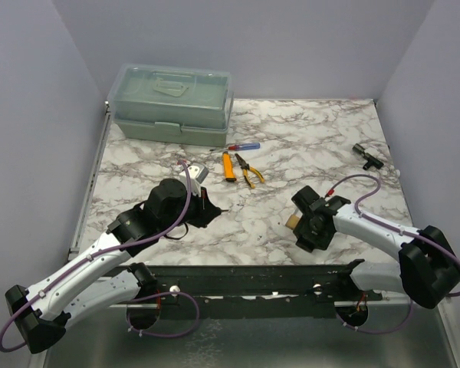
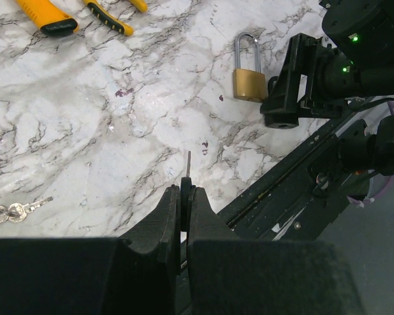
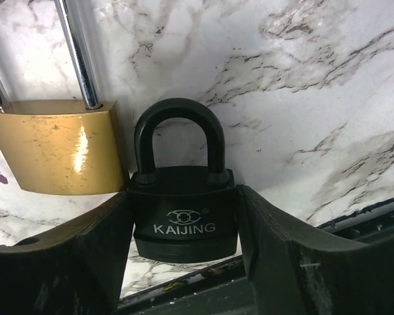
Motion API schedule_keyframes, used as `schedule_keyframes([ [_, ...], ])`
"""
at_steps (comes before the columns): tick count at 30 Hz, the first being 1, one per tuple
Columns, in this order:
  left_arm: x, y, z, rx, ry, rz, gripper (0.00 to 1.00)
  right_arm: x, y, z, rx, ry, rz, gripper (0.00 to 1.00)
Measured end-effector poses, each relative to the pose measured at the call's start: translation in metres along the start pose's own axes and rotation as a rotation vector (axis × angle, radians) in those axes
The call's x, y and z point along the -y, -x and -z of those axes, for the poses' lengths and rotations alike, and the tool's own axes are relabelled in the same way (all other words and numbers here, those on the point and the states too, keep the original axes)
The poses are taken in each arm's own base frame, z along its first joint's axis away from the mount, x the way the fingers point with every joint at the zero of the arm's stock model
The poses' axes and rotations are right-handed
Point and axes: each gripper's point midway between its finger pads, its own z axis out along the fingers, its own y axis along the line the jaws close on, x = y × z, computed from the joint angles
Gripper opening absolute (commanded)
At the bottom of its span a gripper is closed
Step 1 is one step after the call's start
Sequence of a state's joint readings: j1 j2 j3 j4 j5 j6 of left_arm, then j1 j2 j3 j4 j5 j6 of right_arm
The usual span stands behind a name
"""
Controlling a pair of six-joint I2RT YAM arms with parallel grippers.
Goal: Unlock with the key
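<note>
Marble desk (image 1: 314, 138), lilac walls (image 1: 291, 46), left jaws clamped on half-hidden key (image 2: 188, 164), right jaws around black KAIJING padlock (image 3: 184, 210), brass padlock (image 3: 52, 147) at nine o'clock

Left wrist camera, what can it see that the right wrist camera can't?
Only the left wrist view shows the left gripper pinching a thin key, a bunch of keys lying on the table, yellow-handled tools, and the right gripper from outside. Only the right wrist view shows the black padlock, marked KAIJING, sitting between that gripper's fingers. Both show the brass padlock and the marble table.
</note>
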State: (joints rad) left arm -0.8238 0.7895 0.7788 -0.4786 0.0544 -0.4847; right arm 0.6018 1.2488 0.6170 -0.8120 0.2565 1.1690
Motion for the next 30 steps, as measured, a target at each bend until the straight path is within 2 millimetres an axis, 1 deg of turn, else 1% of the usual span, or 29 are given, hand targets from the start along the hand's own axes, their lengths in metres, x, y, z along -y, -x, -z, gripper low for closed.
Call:
schedule_keyframes([
  [6,0.000,0.000,0.000,-0.001,0.002,0.000,0.00,0.000,0.000,-0.001,-0.001,-0.001,-0.001,0.65],
  [7,0.000,0.000,0.000,-0.001,0.002,0.000,0.00,0.000,0.000,-0.001,-0.001,-0.001,-0.002,0.62],
  [10,0.000,0.000,0.000,-0.001,0.002,0.000,0.00,0.000,0.000,-0.001,-0.001,0.000,-0.002,0.38],
  [11,0.000,0.000,0.000,-0.001,0.002,0.000,0.00,0.001,0.000,-0.001,-0.001,-0.003,-0.003,0.33],
  [13,-0.001,0.000,0.000,-0.001,0.003,0.000,0.00,0.000,0.000,0.000,-0.002,-0.003,-0.008,0.25],
  [15,-0.001,0.000,0.000,-0.001,0.003,0.000,0.00,0.001,0.000,0.001,-0.004,-0.006,-0.009,0.20],
  [17,-0.001,0.000,0.000,-0.001,0.003,0.000,0.00,0.003,-0.001,0.004,-0.010,-0.019,-0.005,0.13],
  [19,-0.001,0.000,0.000,-0.001,0.004,0.000,0.00,0.002,0.002,0.011,-0.013,-0.025,-0.006,0.07],
  [20,-0.001,0.000,0.000,-0.001,0.003,0.000,0.00,-0.001,0.005,0.016,-0.011,-0.021,-0.008,0.02],
  [21,-0.001,0.000,0.000,-0.001,0.003,0.000,0.00,-0.005,0.008,0.022,-0.006,-0.009,-0.013,0.00],
  [23,-0.001,0.000,0.000,-0.001,0.003,0.000,0.00,-0.015,0.015,0.034,0.005,0.025,-0.026,0.00],
  [26,-0.001,0.000,0.000,0.002,0.004,0.000,0.00,-0.036,0.024,0.053,0.012,0.108,-0.047,0.00],
  [28,-0.001,0.001,0.001,0.006,0.005,0.000,0.00,-0.049,0.025,0.060,-0.003,0.165,-0.060,0.00],
  [30,-0.002,0.003,0.003,0.019,0.013,0.000,0.00,-0.061,0.021,0.062,-0.031,0.209,-0.077,0.00],
])
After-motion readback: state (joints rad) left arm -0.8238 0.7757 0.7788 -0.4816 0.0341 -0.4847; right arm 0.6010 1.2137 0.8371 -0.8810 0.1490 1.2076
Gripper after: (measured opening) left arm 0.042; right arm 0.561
